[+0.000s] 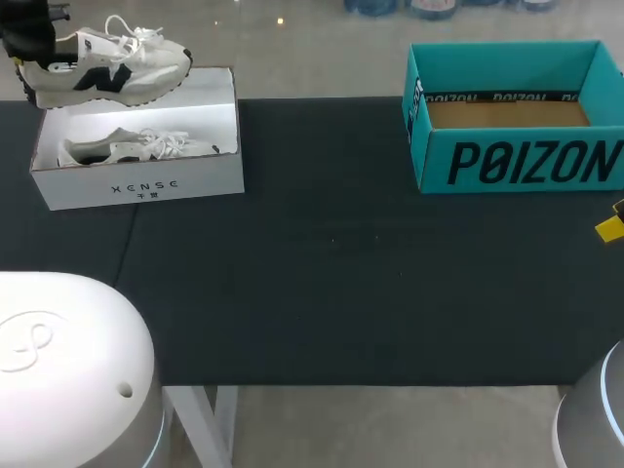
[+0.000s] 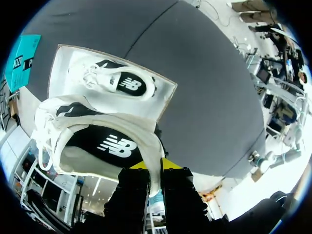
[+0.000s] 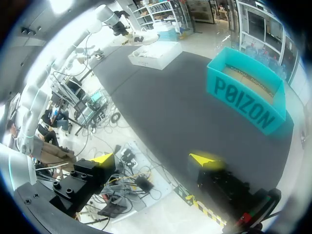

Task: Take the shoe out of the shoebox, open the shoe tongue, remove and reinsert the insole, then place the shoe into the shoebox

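Pinching only the thin heel collar, the left jaws hold the shoe [image 1: 107, 63] above the white shoebox [image 1: 136, 185] at the far-left corner of the bench [image 1: 341, 273]. So narrow a grip could let it swing or slip onto the second shoe [image 1: 127, 146]. It is a white trainer with dark panels and loose laces. The right jaws are spread and empty by the right edge.

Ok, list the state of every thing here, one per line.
White shoebox: open, no lid.
Second shoe: sitting upright in it.
Lifted shoe: held in the air, laced.
Left tool: shut on that shoe's heel.
Right tool: open, empty.
Teal box: open, empty.
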Controlling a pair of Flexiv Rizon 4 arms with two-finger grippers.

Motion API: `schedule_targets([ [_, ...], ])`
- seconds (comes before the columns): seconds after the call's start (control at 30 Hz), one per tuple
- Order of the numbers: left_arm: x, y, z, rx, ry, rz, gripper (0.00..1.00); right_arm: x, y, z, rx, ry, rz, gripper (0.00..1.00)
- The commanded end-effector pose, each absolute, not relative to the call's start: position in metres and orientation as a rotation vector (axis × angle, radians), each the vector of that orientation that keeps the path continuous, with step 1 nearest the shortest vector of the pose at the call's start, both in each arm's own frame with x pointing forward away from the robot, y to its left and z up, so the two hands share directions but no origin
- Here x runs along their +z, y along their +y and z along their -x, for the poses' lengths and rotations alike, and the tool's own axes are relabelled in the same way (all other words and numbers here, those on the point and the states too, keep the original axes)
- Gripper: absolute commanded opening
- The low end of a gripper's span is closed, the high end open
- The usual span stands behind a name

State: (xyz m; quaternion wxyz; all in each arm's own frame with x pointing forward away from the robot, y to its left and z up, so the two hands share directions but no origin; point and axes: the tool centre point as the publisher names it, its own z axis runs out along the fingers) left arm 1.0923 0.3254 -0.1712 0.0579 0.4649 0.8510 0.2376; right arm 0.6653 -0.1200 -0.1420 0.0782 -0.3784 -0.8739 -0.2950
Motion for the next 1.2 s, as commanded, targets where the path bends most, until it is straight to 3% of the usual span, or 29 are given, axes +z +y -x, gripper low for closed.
schedule_targets([
  [0.03,-0.185,0.328,-1.119,0.703,2.600,-1.421,0.00,-0.143,-0.120,-0.667,-0.879,-2.616,1.133,1.00],
  [1.2,-0.317,0.293,-1.189,0.546,2.523,-1.767,0.00,-0.143,-0.120,-0.667,-0.879,-2.616,1.133,1.00],
])
